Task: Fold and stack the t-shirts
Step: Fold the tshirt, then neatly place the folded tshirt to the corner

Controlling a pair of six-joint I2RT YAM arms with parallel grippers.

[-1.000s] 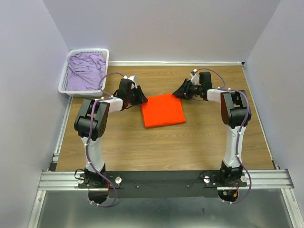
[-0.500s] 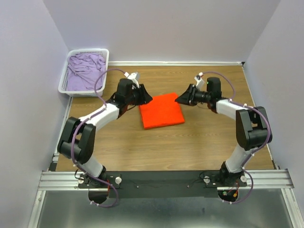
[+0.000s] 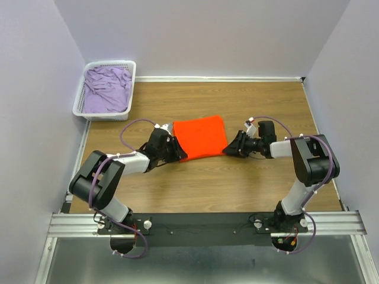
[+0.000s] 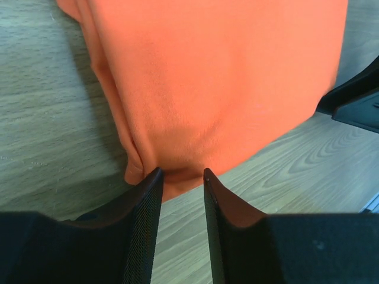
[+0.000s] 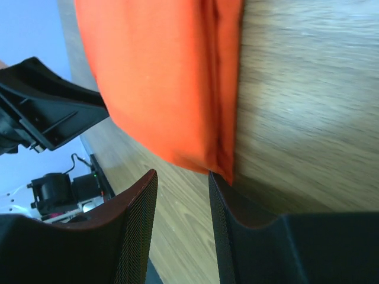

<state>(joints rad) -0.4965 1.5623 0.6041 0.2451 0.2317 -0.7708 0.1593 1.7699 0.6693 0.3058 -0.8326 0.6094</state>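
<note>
The orange t-shirt [image 3: 200, 137] lies folded into a flat rectangle in the middle of the table. My left gripper [image 3: 179, 154] is low at its near left corner, open, its fingertips [image 4: 155, 174] at the cloth's edge [image 4: 177, 177] and wood showing between the jaws. My right gripper [image 3: 228, 148] is low at the near right corner, open; the folded corner [image 5: 222, 163] touches one fingertip [image 5: 214, 177]. The lilac t-shirt [image 3: 108, 89] lies crumpled in the basket at the back left.
The white lattice basket [image 3: 102, 115] stands against the left wall at the table's far corner. Walls close the table on the left, back and right. Bare wood [image 3: 201, 183] lies between the orange shirt and the arm bases.
Both arms have swung from the orange shirt's far corners down toward me to its near corners. The shirt has shifted slightly.
</note>
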